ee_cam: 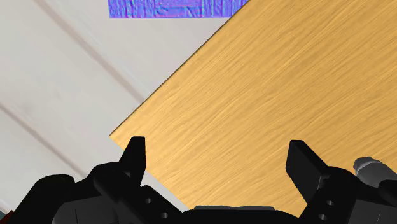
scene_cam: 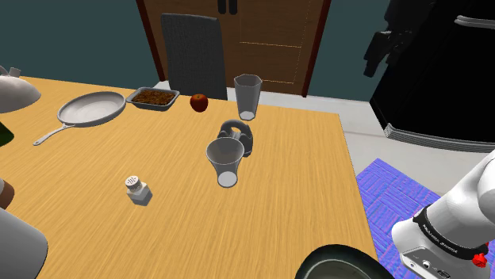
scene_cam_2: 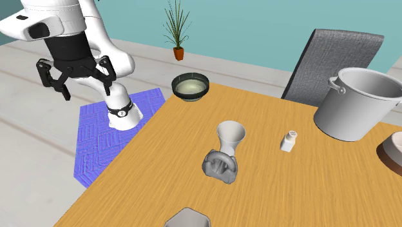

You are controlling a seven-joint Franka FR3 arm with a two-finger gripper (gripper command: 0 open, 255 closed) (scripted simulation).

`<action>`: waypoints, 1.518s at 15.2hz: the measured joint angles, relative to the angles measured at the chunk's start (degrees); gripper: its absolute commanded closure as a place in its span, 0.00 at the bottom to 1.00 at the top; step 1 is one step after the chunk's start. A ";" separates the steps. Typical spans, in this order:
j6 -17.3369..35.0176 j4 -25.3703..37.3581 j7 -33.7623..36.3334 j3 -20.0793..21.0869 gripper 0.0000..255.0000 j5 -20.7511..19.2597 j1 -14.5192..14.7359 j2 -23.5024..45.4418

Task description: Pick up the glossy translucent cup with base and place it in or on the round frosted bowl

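Gripper: hangs in the air off the table's edge, over the pale floor and the blue rug, near the stand. Fingers stand well apart with nothing between them. Wrist view looks down on a corner of the wooden table, so the hand points at the surface but isn't over any object.

Bowl: round, dark rim, pale inside, sitting at the table corner nearest the arm. Easy drop point, a short reach.

Flared cup: taken as the target. Upright on its narrow base mid-table, well apart from the gripper and beyond the bowl. A lumpy grey object sits just beside it, possibly touching; that side looks tight for a finger.

Salt shaker: near the cup, on its other side.

Tall glass: further along the table, beside a red apple.

Judgement: approach not yet begun; nothing grasped.
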 measured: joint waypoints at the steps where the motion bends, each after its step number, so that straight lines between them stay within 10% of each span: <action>1: 0.00 0.00 0.00 0.00 0.00 0.00 0.00 0.00; 23: 8.44 15.41 36.76 27.07 0.00 1.46 4.14 30.78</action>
